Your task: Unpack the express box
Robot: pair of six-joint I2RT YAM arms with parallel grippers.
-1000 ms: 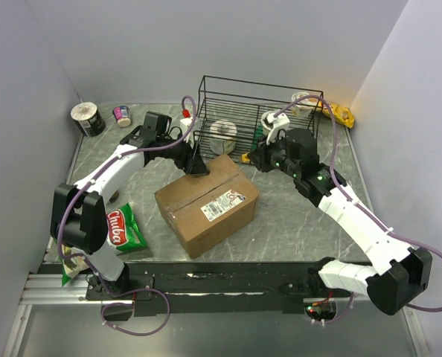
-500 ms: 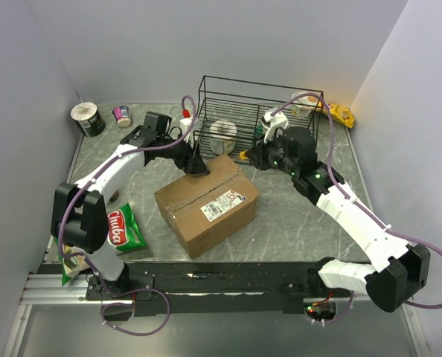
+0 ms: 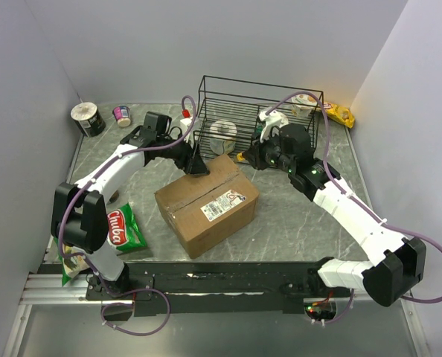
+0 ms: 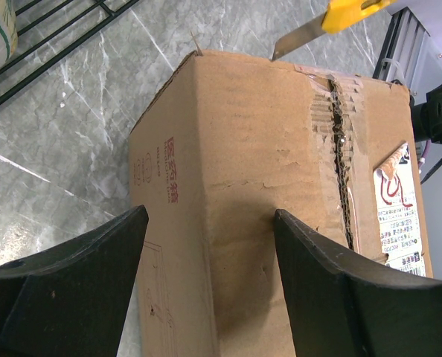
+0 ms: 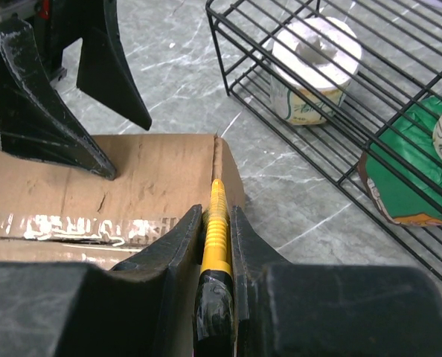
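The express box [image 3: 206, 202] sits closed near the middle of the grey marbled worktop [image 3: 295, 223], turned at an angle, with its white label [image 3: 222, 206] facing up. From the left wrist, the seam [image 4: 337, 149] along the top looks ragged, with corrugated edges showing. The left gripper [image 3: 197, 165] is at the box's far corner with its jaws spread wide and nothing held between them. They straddle the top edge, one finger [image 4: 79, 290] over the side face with the red print and the other over the top. One fingertip [image 5: 106, 167] seems to rest on the cardboard in the right wrist view, though contact is hard to confirm. The right gripper [image 3: 254, 158] is just beyond the box's far right corner, and its jaws are clamped on the yellow handle of a utility knife [image 5: 216, 238]. The bare blade [image 4: 295, 39] points at the far top edge of the box, close to where the seam ends. Behind the box stands a black wire basket [image 3: 310, 95] holding a white roll [image 3: 223, 132] and a green packet [image 5: 407, 178]. A green snack bag [image 3: 123, 229] lies on the worktop left of the box, and a can [image 3: 87, 119] stands in the far left corner.
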